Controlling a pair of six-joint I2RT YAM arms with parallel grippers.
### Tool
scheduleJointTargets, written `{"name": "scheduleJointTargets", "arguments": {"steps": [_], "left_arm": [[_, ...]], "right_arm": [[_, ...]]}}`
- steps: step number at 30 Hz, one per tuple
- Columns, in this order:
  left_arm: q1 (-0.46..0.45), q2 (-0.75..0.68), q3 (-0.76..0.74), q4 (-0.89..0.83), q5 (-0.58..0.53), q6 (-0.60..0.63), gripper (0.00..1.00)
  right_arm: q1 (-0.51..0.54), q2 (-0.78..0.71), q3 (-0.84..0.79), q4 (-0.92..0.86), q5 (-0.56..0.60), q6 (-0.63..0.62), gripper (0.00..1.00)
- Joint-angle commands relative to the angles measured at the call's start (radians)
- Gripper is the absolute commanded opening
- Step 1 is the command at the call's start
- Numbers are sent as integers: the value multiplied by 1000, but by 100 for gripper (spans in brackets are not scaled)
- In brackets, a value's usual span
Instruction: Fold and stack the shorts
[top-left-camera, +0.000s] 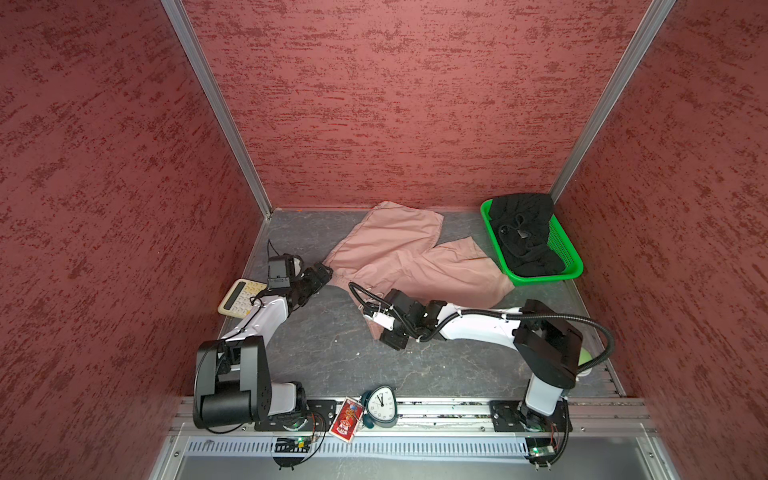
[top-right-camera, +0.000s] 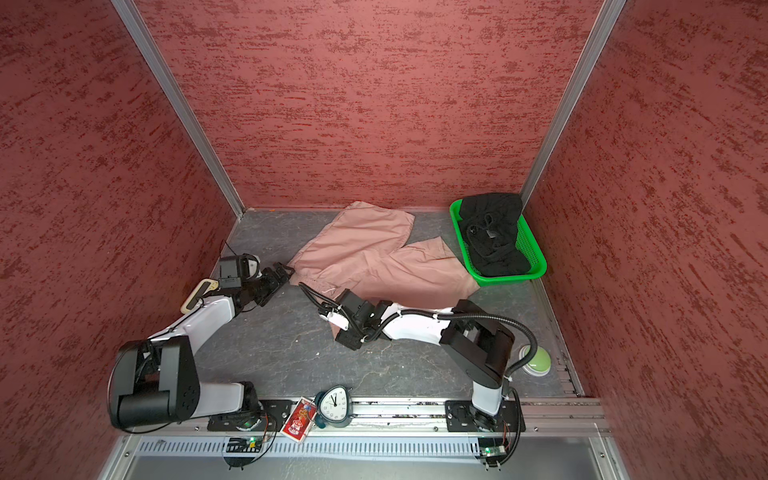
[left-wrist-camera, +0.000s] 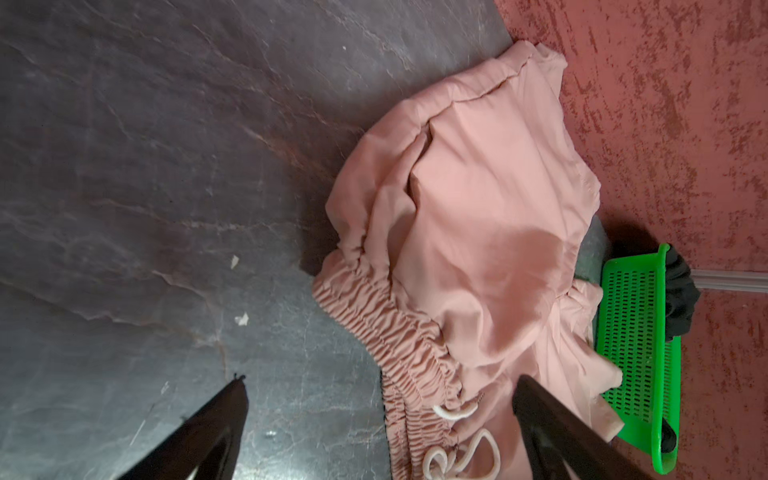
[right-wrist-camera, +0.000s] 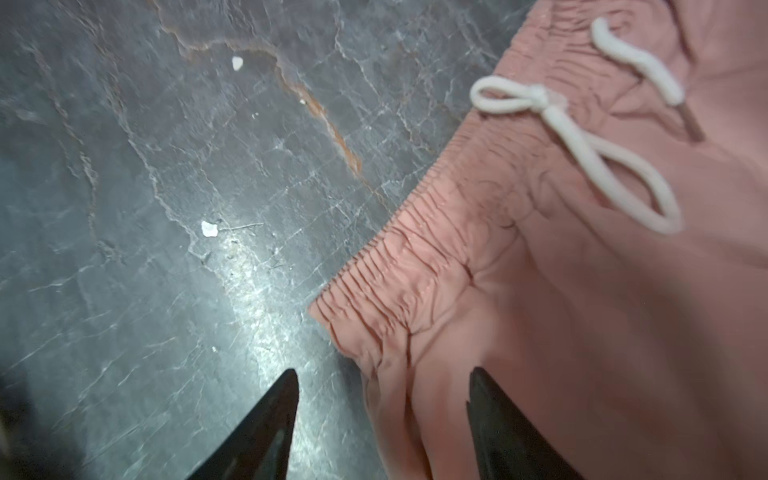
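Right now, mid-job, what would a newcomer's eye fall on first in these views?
The dusty pink shorts sprawl unfolded across the middle of the dark table. Next comes the bright green basket in the far right corner, holding crumpled black shorts. The left pincer and right pincer stand open at the pink pair's gathered waistband.

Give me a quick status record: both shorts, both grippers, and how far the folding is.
pink pair: dusty pink cloth shorts spread unfolded on the grey stone-pattern table, white drawstring tied
black pair: black cloth shorts bunched in the green perforated plastic basket, far right corner
left gripper: open over the gathered waistband near its far end, nothing held
right gripper: open, straddling the near waistband end, nothing held
progress: no fold made, no stack
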Motion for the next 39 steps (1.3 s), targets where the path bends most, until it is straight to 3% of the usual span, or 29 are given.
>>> {"name": "scheduleJointTargets", "arguments": {"steps": [1, 5, 8, 10, 15, 18, 21, 25, 30, 35, 39], "left_arm": [[2, 48, -2, 76, 46, -24, 99], [4, 104, -17, 137, 59, -39, 99], [0, 149, -23, 196, 85, -55, 100], [-1, 170, -25, 231, 93, -65, 99], [-4, 219, -14, 280, 101, -67, 83], [-11, 240, 1, 287, 106, -60, 75], [-16, 256, 7, 294, 108, -57, 64], [-15, 278, 58, 248, 105, -26, 30], [-15, 280, 203, 50, 36, 78, 1], [-13, 309, 401, -170, -38, 214, 0], [-15, 371, 514, -217, -46, 261, 0]], "right_arm": [[39, 20, 35, 26, 83, -58, 67], [71, 43, 23, 40, 124, -79, 66], [84, 64, 17, 61, 198, -90, 58], [85, 73, 16, 73, 222, -89, 48], [85, 42, 2, 95, 139, -45, 10], [83, -1, -21, 118, 86, -14, 1], [81, -41, -44, 131, 62, 6, 0], [79, -62, -54, 123, 28, 18, 0], [67, -93, -61, 92, -48, 31, 0], [40, -134, -55, 42, -178, 52, 0], [9, -152, -25, 5, -344, 73, 0]]}}
